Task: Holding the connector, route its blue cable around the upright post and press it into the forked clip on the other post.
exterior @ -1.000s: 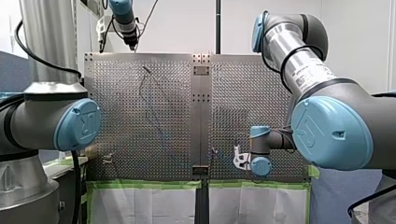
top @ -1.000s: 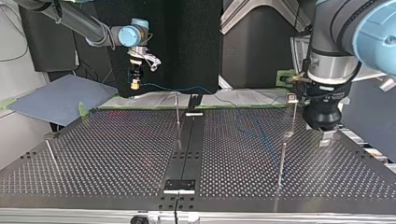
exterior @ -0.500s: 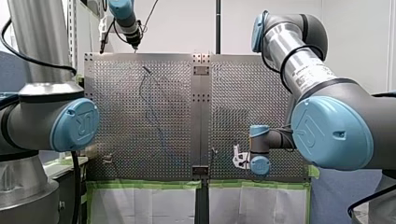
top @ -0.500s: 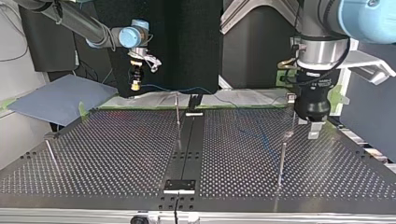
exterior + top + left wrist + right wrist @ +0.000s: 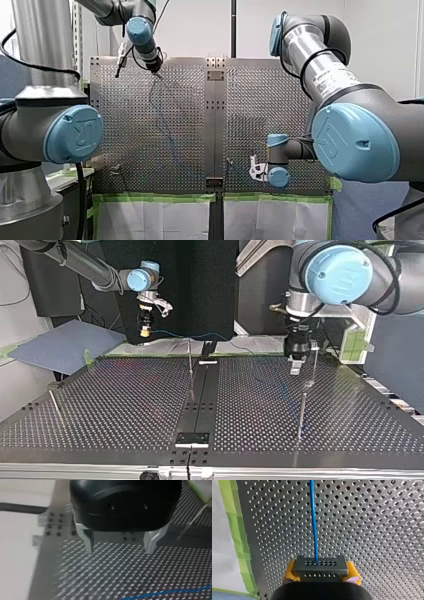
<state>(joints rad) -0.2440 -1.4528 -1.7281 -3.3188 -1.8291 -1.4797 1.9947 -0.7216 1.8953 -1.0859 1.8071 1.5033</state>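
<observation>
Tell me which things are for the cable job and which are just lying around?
For the job: dark rectangular connector held shut in my right gripper; thin blue cable; thin upright metal post; another such post; my open left gripper.
Just lying about: blue-grey flat sheet beside the table; green tape strip; white covering along the table's edge.

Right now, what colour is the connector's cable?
The cable is blue, clearest in the right wrist view.

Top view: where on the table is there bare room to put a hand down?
Free: the table between the slanted peg and the centre strip. Crowded: the view's right half, where my left gripper, the far post, the near post and the blue cable sit close.
</observation>
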